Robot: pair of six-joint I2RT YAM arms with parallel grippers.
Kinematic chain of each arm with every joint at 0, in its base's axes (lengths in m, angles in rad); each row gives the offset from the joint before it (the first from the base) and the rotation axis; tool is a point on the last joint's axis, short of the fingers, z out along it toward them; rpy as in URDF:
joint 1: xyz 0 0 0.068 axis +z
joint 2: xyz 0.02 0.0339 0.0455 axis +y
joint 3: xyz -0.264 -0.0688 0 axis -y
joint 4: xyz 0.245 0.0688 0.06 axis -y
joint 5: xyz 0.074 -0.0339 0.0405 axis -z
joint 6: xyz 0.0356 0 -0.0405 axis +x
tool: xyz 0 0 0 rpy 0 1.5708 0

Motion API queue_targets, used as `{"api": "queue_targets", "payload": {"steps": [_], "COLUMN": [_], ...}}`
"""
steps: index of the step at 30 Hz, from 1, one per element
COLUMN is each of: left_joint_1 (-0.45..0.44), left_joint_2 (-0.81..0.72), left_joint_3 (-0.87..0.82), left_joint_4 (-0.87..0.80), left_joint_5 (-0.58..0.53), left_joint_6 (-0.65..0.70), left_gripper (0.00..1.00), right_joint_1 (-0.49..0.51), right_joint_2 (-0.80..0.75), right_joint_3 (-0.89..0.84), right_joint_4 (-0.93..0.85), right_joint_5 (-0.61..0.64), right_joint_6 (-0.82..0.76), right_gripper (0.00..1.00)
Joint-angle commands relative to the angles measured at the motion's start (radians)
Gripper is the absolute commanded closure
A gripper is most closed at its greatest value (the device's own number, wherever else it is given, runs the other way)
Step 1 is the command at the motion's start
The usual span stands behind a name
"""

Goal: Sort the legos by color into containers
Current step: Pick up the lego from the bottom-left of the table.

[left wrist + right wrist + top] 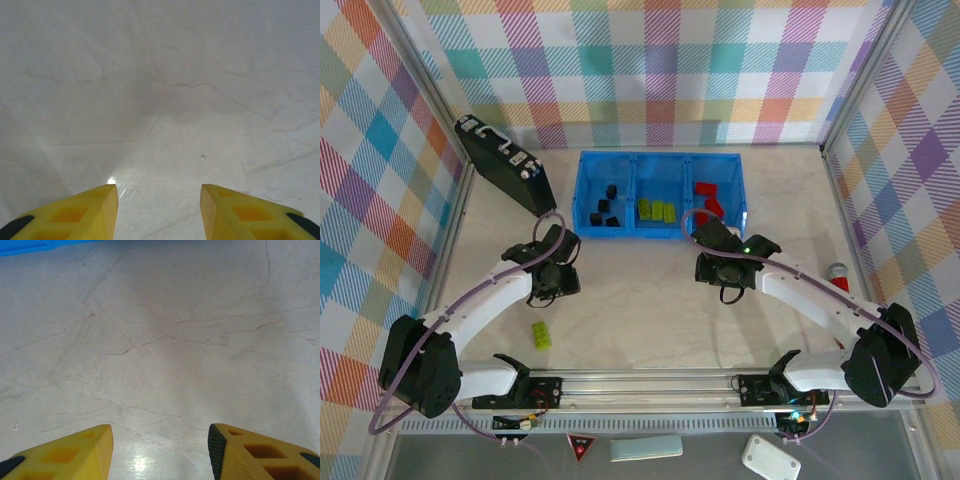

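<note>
Lying alone on the table (650,310) near its near-left corner, one lime-green brick (541,335) sits flat. Its long axis runs roughly from the near edge towards the far edge, leaning slightly left at the far end.

The blue tray (660,156) stands at the middle of the far edge, its long axis parallel to that edge and its three compartments side by side. The left compartment holds the black bricks (604,209), loosely scattered. The middle one holds the green bricks (656,210), packed side by side in a short row with their long axes pointing near to far. The right one holds the red bricks (707,189), set at differing angles.

The left gripper (159,192) hangs over bare table just in front of the tray's left end, well apart from the loose brick. Its fingers (95,205) are parted with nothing between them. The right gripper (160,432) hangs in front of the tray's right end, its fingers (240,445) likewise spread and empty, and a sliver of the tray shows at the top-left corner of its wrist view.

A black case (505,165) lies tilted near the far-left corner. A red cylinder (839,277) rests against the right edge.
</note>
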Motion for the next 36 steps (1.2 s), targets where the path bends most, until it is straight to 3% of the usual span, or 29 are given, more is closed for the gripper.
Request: {"api": "queue_targets", "payload": {"steps": [1, 6, 16, 23, 28, 36], "left_joint_1": [0.014, 0.035, 0.128, 0.135, 0.135, 0.135], "left_joint_2": [-0.036, -0.092, -0.155, -0.171, -0.178, -0.248], "left_joint_3": [-0.039, -0.098, -0.238, -0.275, -0.345, -0.374], "left_joint_4": [-0.065, -0.097, -0.054, -0.036, 0.016, -0.002], "left_joint_5": [-0.051, -0.084, 0.004, 0.063, 0.158, 0.195], "left_joint_6": [-0.108, -0.18, -0.206, -0.242, -0.281, -0.298], "left_gripper": [0.51, 0.45, 0.37, 0.31, 0.3, 0.36], "right_joint_1": [-0.005, -0.005, -0.005, -0.005, -0.005, -0.005], "right_joint_2": [0.013, 0.016, 0.022, 0.019, 0.023, 0.023], "right_joint_3": [0.022, 0.015, 0.009, 0.002, 0.003, -0.002], "right_joint_4": [0.007, 0.015, 0.016, 0.016, 0.02, 0.021], "right_joint_5": [-0.021, -0.028, -0.03, -0.024, -0.025, -0.028], "right_joint_6": [-0.015, -0.01, -0.004, -0.004, -0.004, -0.001], "right_gripper": [0.46, 0.46, 0.46, 0.46, 0.46, 0.46]}}
